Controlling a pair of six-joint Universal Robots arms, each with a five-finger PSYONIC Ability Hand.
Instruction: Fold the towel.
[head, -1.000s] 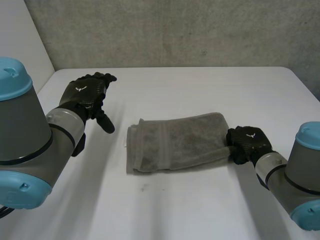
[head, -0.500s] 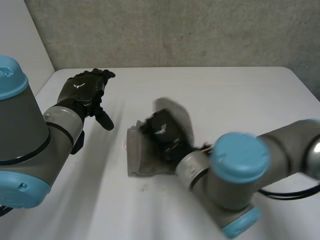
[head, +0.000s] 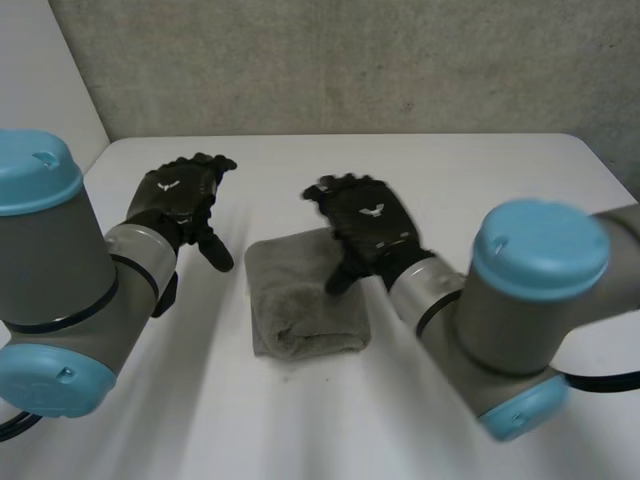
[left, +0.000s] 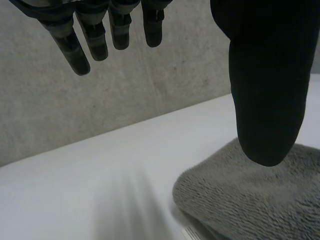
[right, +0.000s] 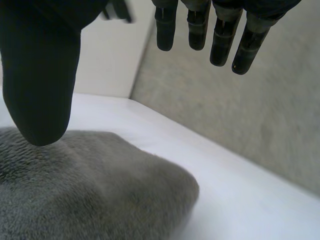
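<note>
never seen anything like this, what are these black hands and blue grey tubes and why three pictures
It is a robot with two arms, grey with light-blue caps, each ending in a black hand. The wide picture comes from a camera between and behind the arms, looking down at a white table. The other two come from cameras on the wrists, looking along each palm. On the table lies a grey towel, folded into a thick pad. The left hand hangs open beside it; the right hand is open above it. Neither holds anything.
</note>
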